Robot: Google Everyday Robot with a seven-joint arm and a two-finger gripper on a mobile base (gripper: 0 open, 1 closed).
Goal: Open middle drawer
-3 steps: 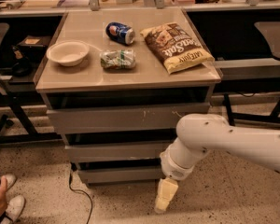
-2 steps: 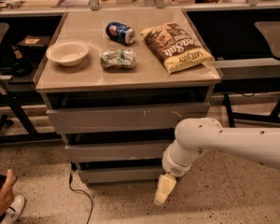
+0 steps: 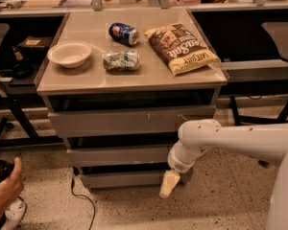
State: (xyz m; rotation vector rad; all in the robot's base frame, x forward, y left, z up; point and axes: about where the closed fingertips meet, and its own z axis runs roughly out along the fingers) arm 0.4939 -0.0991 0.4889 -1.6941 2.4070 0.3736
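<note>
Middle drawer (image 3: 117, 155) under beige tabletop (image 3: 149, 74); claw (image 3: 166, 186) low right, over speckled floor (image 3: 221, 200)

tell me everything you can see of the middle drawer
The middle drawer is a wide, flat grey front with no handle, looking like painted metal or laminate. It sits level between the taller, scratched top drawer and the shorter bottom drawer, with a dark gap over it. It looks pushed in. The white arm hides its right end. The pincer hangs lower, before the bottom drawer's right end, not on the middle drawer.
</note>
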